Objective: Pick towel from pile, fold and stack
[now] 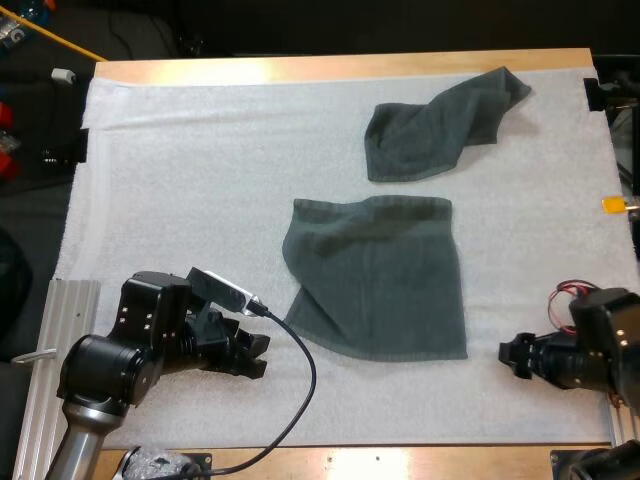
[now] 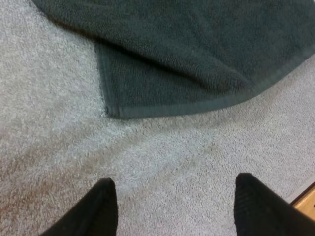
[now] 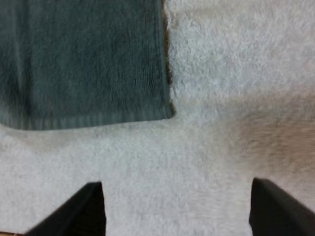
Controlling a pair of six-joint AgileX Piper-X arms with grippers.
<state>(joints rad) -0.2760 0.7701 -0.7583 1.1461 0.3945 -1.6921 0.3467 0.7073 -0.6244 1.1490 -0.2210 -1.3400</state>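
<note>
L end effector (image 1: 262, 356): fingers wide apart, holding nothing. Well above the mat (image 1: 200, 180), aimed at the towel corner just ahead of it.
R end effector (image 1: 510, 360): also wide open and empty. Well above the mat, with the towel's other near corner just ahead of it and slightly to one side.
Flat towel (image 1: 380, 280): task item, spread on the mat between the two end effectors, touching neither. The edge nearest the L end effector is doubled, one layer lapping over the hem. The corner by the R end effector lies flat and square.
Crumpled towel (image 1: 440, 125): well beyond the flat towel, far from both end effectors. Prob. the remaining pile, left for later.
Surface (image 1: 340, 68): wood rim showing past the mat's far edge.
Why placed so: one end effector per near corner, open and still well above the mat. Looks like set-up for a two-corner pinch, then lifting the near edge over to the far edge.
Step, est.: towel is laid out, fold not begun, no stack seen.
Risk: the doubled L corner may give a grab of only one layer, so the fold goes skew.
</note>
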